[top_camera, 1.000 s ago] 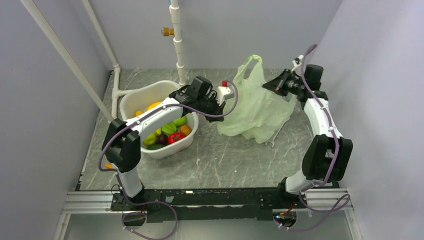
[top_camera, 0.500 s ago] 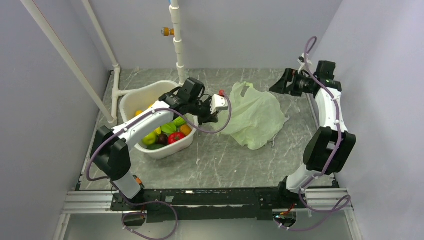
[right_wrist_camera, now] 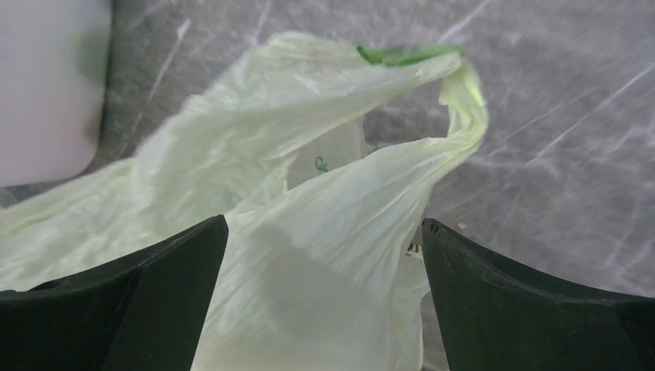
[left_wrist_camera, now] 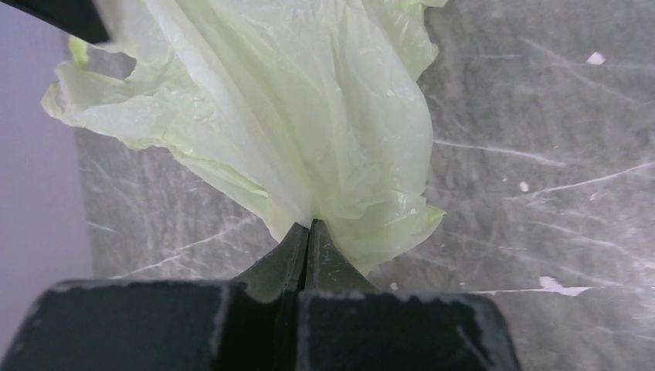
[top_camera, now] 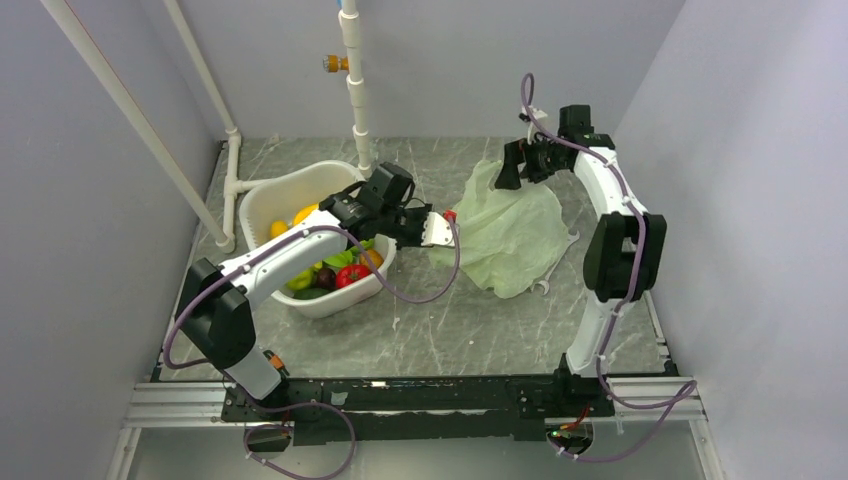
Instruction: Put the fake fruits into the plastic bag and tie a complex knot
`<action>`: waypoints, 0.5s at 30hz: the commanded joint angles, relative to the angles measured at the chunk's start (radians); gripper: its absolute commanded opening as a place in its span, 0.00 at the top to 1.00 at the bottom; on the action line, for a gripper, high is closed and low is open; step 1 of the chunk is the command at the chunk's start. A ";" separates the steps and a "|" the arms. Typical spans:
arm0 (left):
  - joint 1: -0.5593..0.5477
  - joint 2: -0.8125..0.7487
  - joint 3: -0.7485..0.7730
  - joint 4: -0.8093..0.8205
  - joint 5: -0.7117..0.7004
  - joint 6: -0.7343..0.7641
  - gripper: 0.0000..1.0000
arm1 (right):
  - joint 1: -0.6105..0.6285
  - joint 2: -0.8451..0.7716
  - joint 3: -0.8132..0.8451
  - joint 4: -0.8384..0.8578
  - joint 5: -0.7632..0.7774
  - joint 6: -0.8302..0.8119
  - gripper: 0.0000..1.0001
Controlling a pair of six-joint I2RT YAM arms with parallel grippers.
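Note:
The pale-green plastic bag (top_camera: 515, 235) hangs slumped from my left gripper over the grey table. My left gripper (top_camera: 440, 228) is shut on its near-left edge; in the left wrist view the closed tips (left_wrist_camera: 309, 228) pinch a bunched fold of the bag (left_wrist_camera: 309, 100). My right gripper (top_camera: 510, 170) hovers open over the bag's far edge. Seen from the right wrist, bag film (right_wrist_camera: 309, 154) lies between and below the wide fingers (right_wrist_camera: 154, 294), untouched, with a handle loop (right_wrist_camera: 456, 100) beyond. The fake fruits (top_camera: 345, 265) sit in the white basin (top_camera: 270, 190). No knot is in view.
White pipes (top_camera: 358, 90) rise behind the basin and a slanted pipe (top_camera: 130, 110) crosses the left side. Grey walls close in on three sides. A small metal wrench-like piece (top_camera: 545, 287) lies by the bag's near edge.
My right gripper let go of the bag's handle, opened and moved lower. The bag sagged on the right side but still hangs from my left gripper. My left gripper stayed at about the same height, still holding the bag's edge.

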 commanded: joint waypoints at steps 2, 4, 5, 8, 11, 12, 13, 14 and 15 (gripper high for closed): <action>-0.004 -0.051 -0.032 0.101 -0.034 0.157 1.00 | 0.057 0.079 0.039 0.016 -0.084 -0.021 0.00; -0.009 -0.063 -0.066 0.121 -0.052 0.239 1.00 | 0.059 0.095 0.047 0.067 -0.148 0.091 0.00; -0.011 -0.066 -0.072 0.125 -0.063 0.269 1.00 | 0.058 0.104 0.060 0.067 -0.172 0.121 0.00; -0.011 -0.075 -0.080 0.136 -0.075 0.334 1.00 | 0.057 0.108 0.081 0.090 -0.213 0.268 0.00; -0.013 -0.083 -0.084 0.152 -0.075 0.369 1.00 | 0.058 0.086 0.029 0.202 -0.198 0.433 0.00; -0.015 -0.085 -0.084 0.159 -0.075 0.379 1.00 | 0.061 0.086 0.017 0.234 -0.184 0.469 0.00; -0.017 -0.087 -0.084 0.164 -0.079 0.391 1.00 | 0.064 0.094 0.016 0.245 -0.174 0.497 0.00; -0.018 -0.089 -0.084 0.172 -0.083 0.394 1.00 | 0.067 0.112 0.031 0.234 -0.147 0.511 0.00; -0.019 -0.090 -0.083 0.184 -0.087 0.393 1.00 | 0.074 0.133 0.052 0.208 -0.114 0.516 0.00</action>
